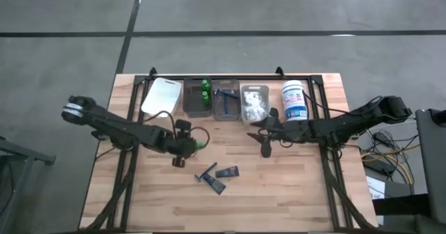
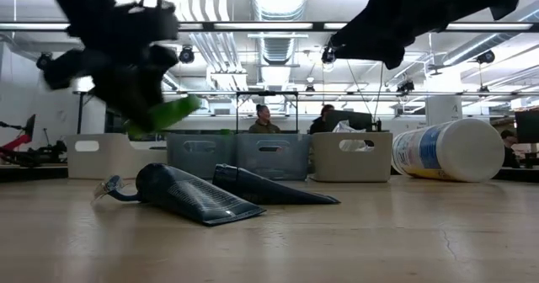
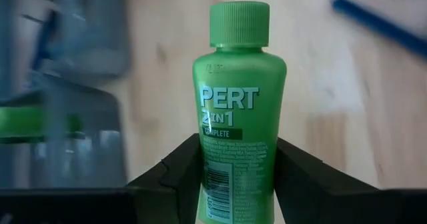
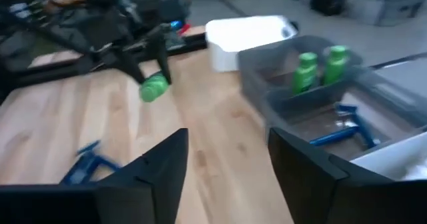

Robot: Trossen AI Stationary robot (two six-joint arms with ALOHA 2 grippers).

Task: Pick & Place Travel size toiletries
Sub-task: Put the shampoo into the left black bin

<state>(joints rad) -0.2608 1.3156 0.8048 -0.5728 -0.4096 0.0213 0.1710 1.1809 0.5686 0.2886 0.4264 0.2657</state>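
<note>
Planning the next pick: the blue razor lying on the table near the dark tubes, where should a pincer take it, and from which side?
Judging from the high view, the blue razor lies flat beside two dark tubes. Best come straight down and pinch its slim handle across the width, at the end away from the tubes. The right pincer is open and free; the left pincer holds a green bottle.

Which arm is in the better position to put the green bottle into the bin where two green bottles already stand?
Left. The left gripper already grips the green bottle above the table, and the dark bin lies just beyond it. The right gripper is open and empty, farther right.
</note>
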